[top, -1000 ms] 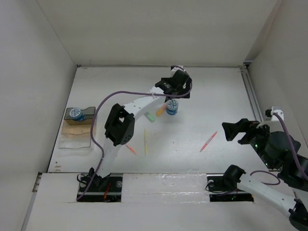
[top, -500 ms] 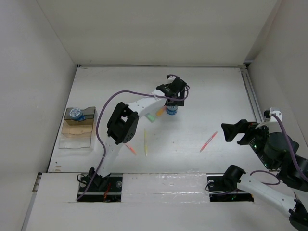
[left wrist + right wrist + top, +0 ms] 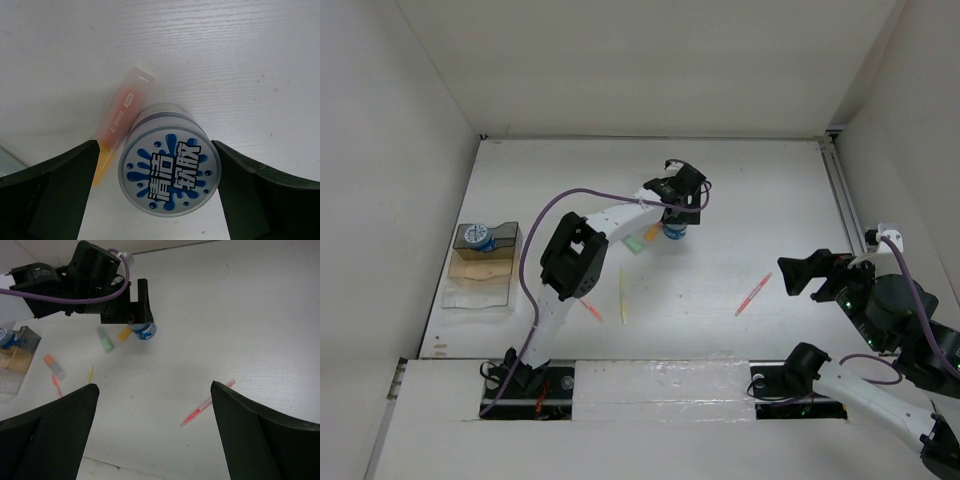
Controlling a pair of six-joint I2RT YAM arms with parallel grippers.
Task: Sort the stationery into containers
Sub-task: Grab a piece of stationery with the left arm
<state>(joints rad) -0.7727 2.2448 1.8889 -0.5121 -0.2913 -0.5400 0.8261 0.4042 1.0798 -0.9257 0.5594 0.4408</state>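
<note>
A blue-and-white cylinder [image 3: 675, 233] stands upright mid-table; in the left wrist view its lid [image 3: 169, 172] sits between the jaws. My left gripper [image 3: 675, 218] is open and straddles it, with a gap on the left side and the right finger close to its rim. An orange highlighter [image 3: 122, 117] lies against the cylinder and a green one [image 3: 632, 241] lies beside it. The second cylinder [image 3: 475, 236] sits in the dark grey tray [image 3: 480, 280] at far left. My right gripper [image 3: 798, 272] is open and empty, above and right of the pink pen [image 3: 753, 294].
A yellow pen [image 3: 622, 294] and an orange-red pen [image 3: 592, 310] lie near the left arm's elbow. The right wrist view shows another orange-and-grey highlighter [image 3: 54, 366] beside them. White walls enclose the table on three sides.
My left gripper has moved down and slightly left over the cylinder, and its jaws now stand either side of it. The right arm has barely shifted.
</note>
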